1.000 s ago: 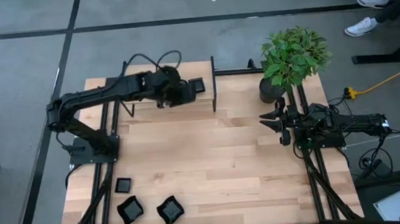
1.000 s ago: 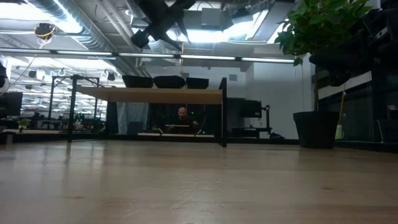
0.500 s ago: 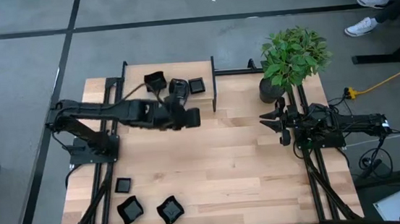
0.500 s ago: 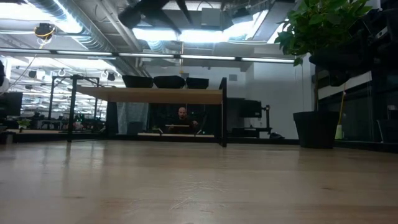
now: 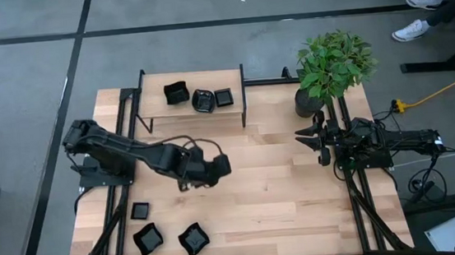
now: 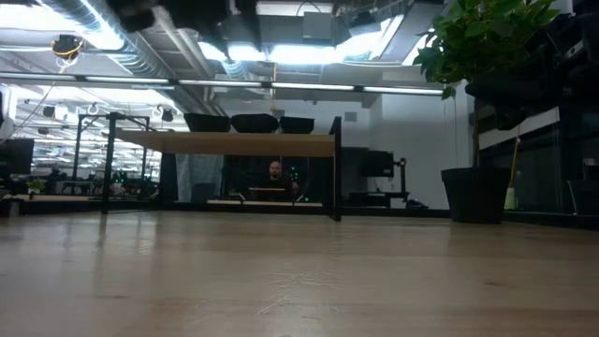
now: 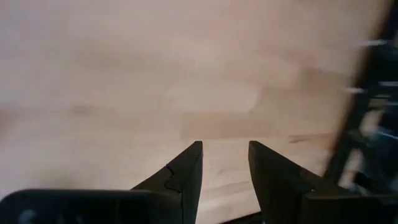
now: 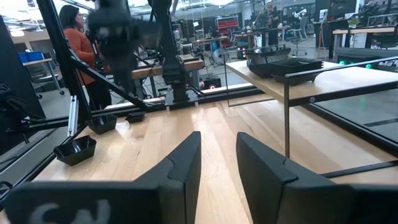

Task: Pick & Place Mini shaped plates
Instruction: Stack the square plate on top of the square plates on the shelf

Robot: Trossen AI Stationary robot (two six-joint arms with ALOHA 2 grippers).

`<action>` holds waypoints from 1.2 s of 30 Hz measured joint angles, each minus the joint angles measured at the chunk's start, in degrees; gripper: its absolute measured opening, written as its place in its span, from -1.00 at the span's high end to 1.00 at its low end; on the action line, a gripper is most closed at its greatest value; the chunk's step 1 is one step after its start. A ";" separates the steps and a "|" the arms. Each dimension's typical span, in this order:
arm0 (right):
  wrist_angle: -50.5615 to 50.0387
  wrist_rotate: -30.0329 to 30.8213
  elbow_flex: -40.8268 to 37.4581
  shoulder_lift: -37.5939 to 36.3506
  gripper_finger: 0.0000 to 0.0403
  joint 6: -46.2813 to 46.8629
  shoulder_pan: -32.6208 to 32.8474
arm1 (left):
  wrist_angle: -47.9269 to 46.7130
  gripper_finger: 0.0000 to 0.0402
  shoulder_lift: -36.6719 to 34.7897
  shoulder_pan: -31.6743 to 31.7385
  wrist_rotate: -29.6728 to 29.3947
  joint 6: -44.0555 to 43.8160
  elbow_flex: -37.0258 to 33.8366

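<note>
Three glossy black mini plates (image 5: 204, 101) sit in a row on the raised wooden shelf (image 5: 153, 109) at the table's far edge; the low view shows them (image 6: 255, 123) on the shelf top. Three more plates (image 5: 147, 238) lie on the table near its near-left corner, also visible in the right wrist view (image 8: 78, 149). My left gripper (image 5: 218, 165) hovers over bare wood at the table's middle, open and empty (image 7: 225, 149). My right gripper (image 5: 302, 135) waits at the right side, open (image 8: 217, 140).
A potted plant (image 5: 329, 65) stands at the far-right corner, close behind my right gripper. The shelf's dark legs (image 5: 243, 101) rise from the far edge. Bare wood (image 5: 274, 189) lies between the two arms. A person in an orange top (image 8: 74, 37) stands beyond the table.
My left arm has drawn back from the shelf at the far edge and swung toward the near edge, with its gripper now over the table's middle. The three plates on the shelf have stayed in place.
</note>
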 joint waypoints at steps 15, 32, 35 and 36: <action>0.00 0.02 0.01 0.00 0.49 0.00 -0.01 | -10.48 0.39 5.85 -1.39 29.52 -19.12 0.00; 0.00 0.02 0.00 0.00 0.49 0.00 0.01 | -39.63 0.39 6.24 -10.20 36.03 -17.53 0.00; 0.00 0.02 0.01 0.00 0.49 0.00 0.00 | -42.03 0.39 6.18 -11.64 34.42 -14.67 -1.67; 0.00 0.02 0.01 0.00 0.49 0.00 0.00 | -41.80 0.39 6.18 -12.19 33.76 -13.81 -2.65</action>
